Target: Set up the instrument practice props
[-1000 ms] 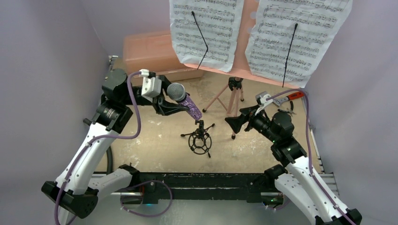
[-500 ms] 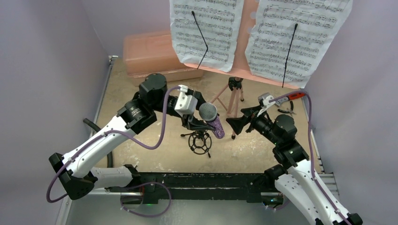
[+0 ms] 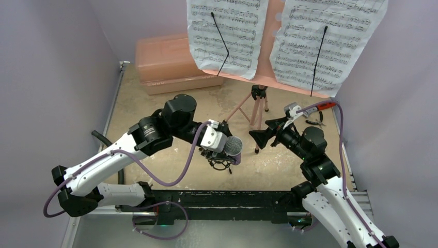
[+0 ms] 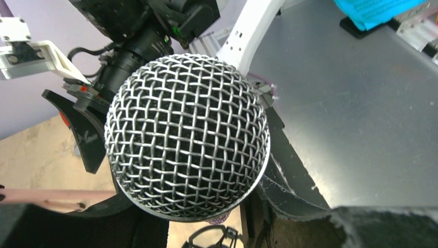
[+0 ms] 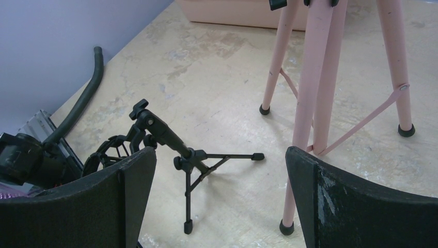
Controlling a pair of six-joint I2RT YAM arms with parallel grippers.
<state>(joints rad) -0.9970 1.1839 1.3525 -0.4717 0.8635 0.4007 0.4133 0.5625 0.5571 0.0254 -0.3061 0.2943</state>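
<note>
The microphone-mounting step is judged to be in hand. The purple glitter microphone (image 4: pixel 187 135) is clamped in the left hand (image 3: pixel 221 144) and held directly over the small black tripod mic stand (image 5: pixel 170 139), which stands on the desk (image 3: pixel 155 113) just beneath that hand; contact cannot be told. The right hand (image 3: pixel 264 130) is spread wide and empty, with the pink music stand (image 5: pixel 315 77) just ahead of it. Next, the handle should be aligned with the holder ring and lowered in, and the mic stand perhaps steadied.
</note>
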